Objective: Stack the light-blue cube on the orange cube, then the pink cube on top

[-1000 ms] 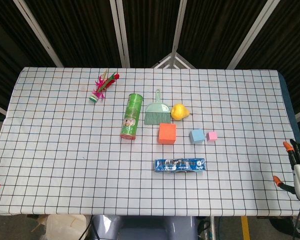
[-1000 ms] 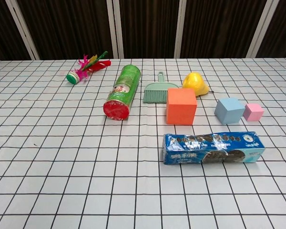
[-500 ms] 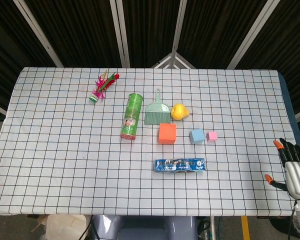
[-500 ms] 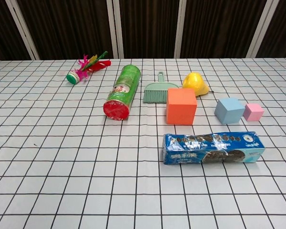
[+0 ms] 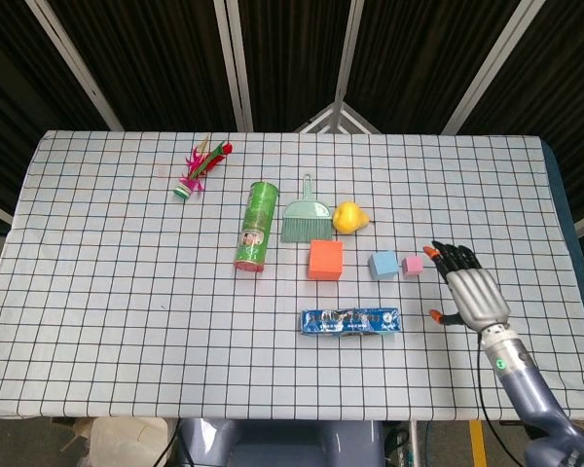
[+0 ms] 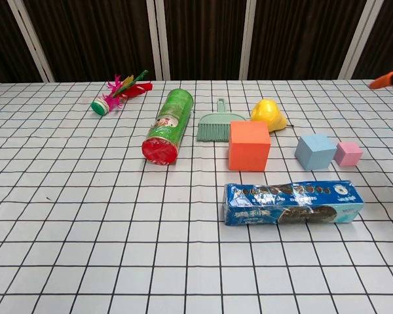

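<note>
Reaching in from the near right, the right hand (image 5: pixel 470 292) hovers over the table (image 5: pixel 97 321) with fingers spread and nothing in it, its fingertips close to the pink cube (image 5: pixel 413 264) but apart from it. The left hand shows only as an orange tip at the near left edge, so I cannot tell how it stands.

Nearest the robot lies a blue biscuit pack (image 5: pixel 350 322). Behind it, in a row, sit the orange cube (image 5: pixel 326 260), the blue cube (image 5: pixel 383 265) and the pink cube, the last two just beside each other, the orange one a little apart to their left. None is stacked yet.

The step in hand looks like the approach to the blue cube. Since the pink cube lies between hand and target, the hand would do well to come down from above and pinch the blue cube front to back, so as not to knock its neighbour.

Farther back are a green can (image 5: pixel 257 225) lying on its side, a hand brush, a yellow toy (image 5: pixel 348 217) and a shuttlecock (image 5: pixel 200 167). The can seems capped.
</note>
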